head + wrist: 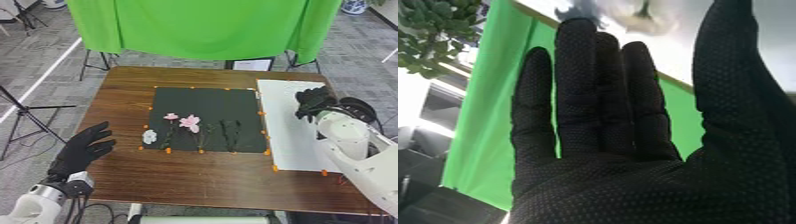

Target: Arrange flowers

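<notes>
Your black-gloved right hand is over the long white sheet, fingers straight; your black-gloved left hand is outstretched too, and two pink-petalled flowers lie on the flat black mat between

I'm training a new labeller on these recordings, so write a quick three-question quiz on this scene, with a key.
1. True or false: the left hand is holding a flower.
2. Fill in the blank: in the head view, the right hand is over the ____ sheet.
3. Multiple choice: which flower lies nearest the left edge of the dark mat?
A) the smaller pink one
B) the white one
C) the larger pink one

Key: 1 false; 2 white; 3 B
</notes>
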Motion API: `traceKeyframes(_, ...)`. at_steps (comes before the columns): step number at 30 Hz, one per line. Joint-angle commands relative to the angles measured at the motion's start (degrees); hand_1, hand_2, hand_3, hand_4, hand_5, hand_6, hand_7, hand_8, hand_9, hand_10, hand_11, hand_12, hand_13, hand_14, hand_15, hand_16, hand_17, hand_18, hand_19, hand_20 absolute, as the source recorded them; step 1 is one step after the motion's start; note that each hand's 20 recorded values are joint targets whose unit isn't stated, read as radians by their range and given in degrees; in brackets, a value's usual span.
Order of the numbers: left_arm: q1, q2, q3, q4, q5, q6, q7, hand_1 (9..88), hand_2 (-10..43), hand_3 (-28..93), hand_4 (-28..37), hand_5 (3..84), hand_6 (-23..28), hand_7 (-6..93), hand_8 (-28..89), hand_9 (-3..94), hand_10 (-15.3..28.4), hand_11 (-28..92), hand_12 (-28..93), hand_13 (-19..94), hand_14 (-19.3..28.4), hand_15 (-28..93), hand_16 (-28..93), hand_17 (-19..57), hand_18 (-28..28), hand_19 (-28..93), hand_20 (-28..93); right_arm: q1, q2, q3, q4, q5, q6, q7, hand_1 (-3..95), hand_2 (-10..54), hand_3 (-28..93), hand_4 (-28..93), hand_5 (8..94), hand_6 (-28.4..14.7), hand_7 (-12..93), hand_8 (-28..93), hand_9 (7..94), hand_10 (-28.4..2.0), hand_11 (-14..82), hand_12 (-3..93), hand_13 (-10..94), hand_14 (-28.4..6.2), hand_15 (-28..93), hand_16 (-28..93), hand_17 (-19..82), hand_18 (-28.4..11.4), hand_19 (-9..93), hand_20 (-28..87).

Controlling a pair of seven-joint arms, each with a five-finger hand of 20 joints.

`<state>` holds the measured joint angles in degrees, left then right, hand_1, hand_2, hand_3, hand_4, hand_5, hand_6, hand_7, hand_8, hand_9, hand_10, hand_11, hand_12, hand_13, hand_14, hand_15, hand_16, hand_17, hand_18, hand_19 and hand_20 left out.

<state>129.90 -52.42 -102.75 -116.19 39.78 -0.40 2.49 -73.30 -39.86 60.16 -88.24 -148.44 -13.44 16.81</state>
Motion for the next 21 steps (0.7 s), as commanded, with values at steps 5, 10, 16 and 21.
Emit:
traceKeyframes(5, 0.26, -0.27, 0.01, 0.00, 0.20, -0.60, -0.81, 26.0, -2.2, 72, -28.3, 30.6, 5.9, 22.4, -12, 25.5, 13.3, 29, 14, 23, 18.0, 43, -5, -7.7, 22.3, 47, 5, 3.42, -0.79, -5.96, 5.08, -4.17, 9.35, 2.41, 37.7, -9.5, 84, -28, 48.4, 4.1, 52, -9, 63.5, -5.7, 33.9, 33.6, 61, -4.2, 64, 25, 22, -16.3, 70, 41)
traceKeyframes(10, 0.45, -0.46, -0.20, -0.17, 0.23, -0.51, -0.82, 26.0, -2.2, 72, -28.3, 30.6, 5.9, 22.4, -12, 25.6, 13.4, 29, 15, 23, 18.0, 43, -5, -7.6, 22.3, 47, 5, 3.15, -0.70, -5.71, 5.02, -3.87, 13.22, 1.07, 47.7, -8.8, 81, -28, 61.4, 5.1, 58, 1, 82.0, -4.5, 25.1, 50.3, 72, -3.5, 64, 32, 27, -15.6, 72, 41)
traceKeyframes(16, 0.95, -0.48, -0.55, -0.46, 0.22, -0.42, -0.38, 26.1, -2.2, 72, -28.3, 30.5, 5.9, 22.3, -12, 25.5, 13.4, 29, 14, 23, 18.1, 43, -5, -7.6, 22.3, 47, 5, 3.76, -0.63, -5.91, 1.49, -2.09, 16.07, 0.22, 47.3, -9.4, 83, -28, 65.1, 4.6, 56, 0, 84.6, -4.6, 24.0, 51.7, 74, -3.6, 66, 29, 28, -15.5, 73, 41)
traceKeyframes(21, 0.98, -0.67, -0.42, -0.49, 0.25, -0.25, -0.51, 26.0, -2.2, 72, -28.2, 30.5, 5.9, 22.4, -12, 25.5, 13.3, 29, 14, 23, 18.1, 43, -5, -7.6, 22.3, 47, 5, 4.80, -2.25, -7.13, -3.71, 0.54, 19.69, -1.41, 47.1, -9.5, 83, -28, 65.5, 4.4, 56, 1, 84.7, -4.8, 23.8, 52.3, 74, -3.6, 66, 29, 28, -15.6, 73, 42)
